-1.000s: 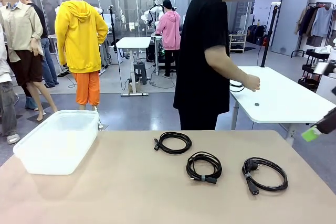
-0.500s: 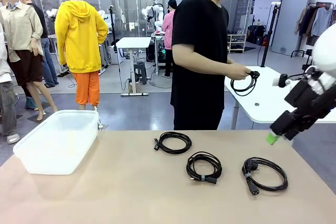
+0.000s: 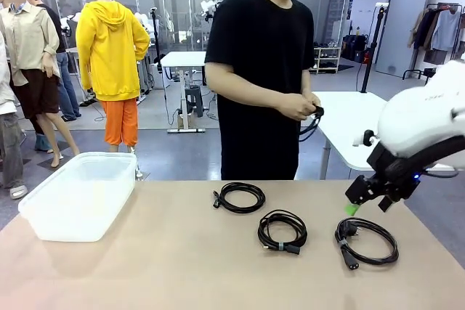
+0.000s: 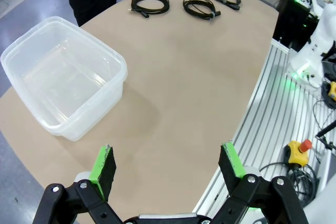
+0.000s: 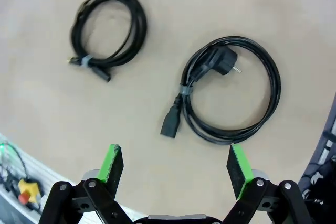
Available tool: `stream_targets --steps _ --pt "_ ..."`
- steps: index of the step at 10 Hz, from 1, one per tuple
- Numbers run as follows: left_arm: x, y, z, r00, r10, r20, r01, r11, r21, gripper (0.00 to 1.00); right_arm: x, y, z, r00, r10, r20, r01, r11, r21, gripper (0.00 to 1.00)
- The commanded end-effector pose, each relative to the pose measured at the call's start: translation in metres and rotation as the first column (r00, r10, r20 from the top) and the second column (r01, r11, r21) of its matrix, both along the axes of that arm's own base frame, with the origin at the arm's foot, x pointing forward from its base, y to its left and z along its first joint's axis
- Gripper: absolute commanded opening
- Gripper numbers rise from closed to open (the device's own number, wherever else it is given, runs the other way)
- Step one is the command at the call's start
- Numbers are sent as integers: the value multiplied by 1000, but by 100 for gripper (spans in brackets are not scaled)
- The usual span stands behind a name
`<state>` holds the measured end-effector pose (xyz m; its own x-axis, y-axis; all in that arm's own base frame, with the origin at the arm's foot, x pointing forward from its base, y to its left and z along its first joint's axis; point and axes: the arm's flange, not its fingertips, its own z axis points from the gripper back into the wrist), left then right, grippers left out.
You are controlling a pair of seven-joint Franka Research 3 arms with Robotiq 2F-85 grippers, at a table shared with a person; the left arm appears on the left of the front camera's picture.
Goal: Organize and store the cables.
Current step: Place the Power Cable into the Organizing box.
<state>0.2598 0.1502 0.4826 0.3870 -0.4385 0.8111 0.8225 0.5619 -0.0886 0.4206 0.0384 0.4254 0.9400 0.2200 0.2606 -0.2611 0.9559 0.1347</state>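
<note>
Front: three coiled cables [image 3: 282,230] lie on the table [image 3: 182,266], right gripper [image 3: 354,207] hovering over the rightmost; person's hands [image 3: 301,107] hold a fourth.
Left wrist: left gripper [image 4: 168,157] spread, empty, near clear tub [image 4: 118,69].
Right wrist: jaws released above plugged coil [image 5: 182,92].

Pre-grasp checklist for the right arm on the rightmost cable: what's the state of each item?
1. Right gripper open: ok.
2. It hangs above the power cable, apart from it: ok.
3. Coil tied, flat on the table: ok.
4. Bin empty, no lid: ok.
5. Person's hands off the table, holding another cable: ok.
6. Left gripper open, away from that coil: ok.
</note>
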Motion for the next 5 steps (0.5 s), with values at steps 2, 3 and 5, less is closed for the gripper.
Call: stream_targets --steps 2,3,5 --pt "1 2 2 1000 -20 15 20 1000 -13 100 21 20 -44 986 -168 -11 166 981 -96 100" --pt "1 2 2 1000 -20 15 20 1000 -13 100 26 25 -58 980 -196 -10 194 975 -111 100" --pt "1 2 2 1000 -20 15 20 1000 -13 100 33 38 -84 974 -226 -9 220 958 -182 100"
